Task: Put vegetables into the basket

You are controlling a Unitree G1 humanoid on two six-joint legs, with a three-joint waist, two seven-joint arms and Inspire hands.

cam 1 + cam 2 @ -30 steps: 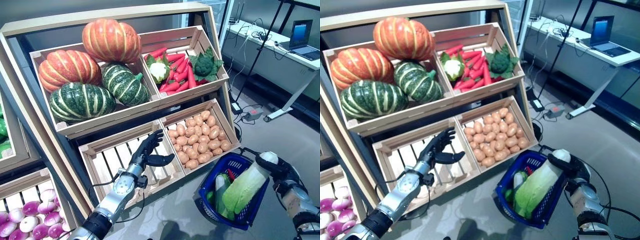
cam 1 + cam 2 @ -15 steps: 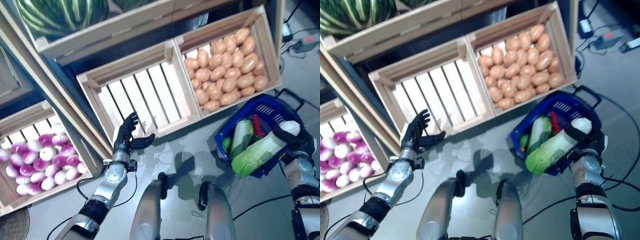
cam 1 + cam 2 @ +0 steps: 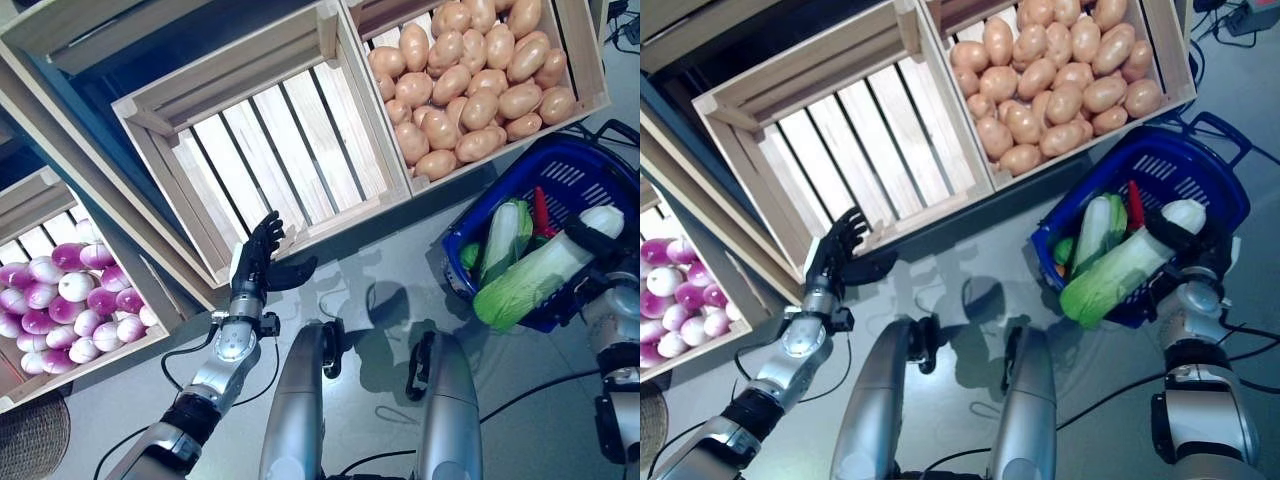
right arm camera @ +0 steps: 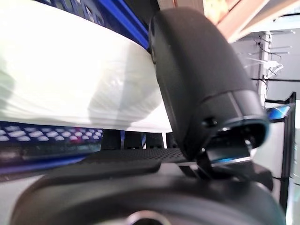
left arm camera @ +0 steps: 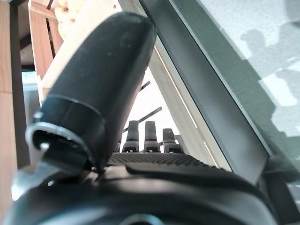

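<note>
The blue basket (image 3: 572,172) stands on the floor at the right, below the stand. In it lie a pale green cabbage (image 3: 505,235), a red pepper (image 3: 540,210) and a small green vegetable (image 3: 468,255). My right hand (image 3: 600,245) is shut on a long green-and-white cabbage (image 3: 540,275), held across the basket's near rim. The right wrist view shows its white stalk (image 4: 70,79) under my thumb (image 4: 197,79), with the basket's blue mesh (image 4: 131,28) behind. My left hand (image 3: 262,262) is open and empty at the front edge of a slatted crate (image 3: 280,140). Its fingers (image 5: 150,136) are straight.
The wooden stand's low crates run along the top, with another crate (image 3: 160,335) on the left. A woven basket (image 3: 30,440) sits at the bottom left corner. Grey floor lies between the stand and the blue basket.
The camera has tilted down towards the floor. My left hand has come down from above the slatted crate to its front edge. My right hand still holds the cabbage over the basket.
</note>
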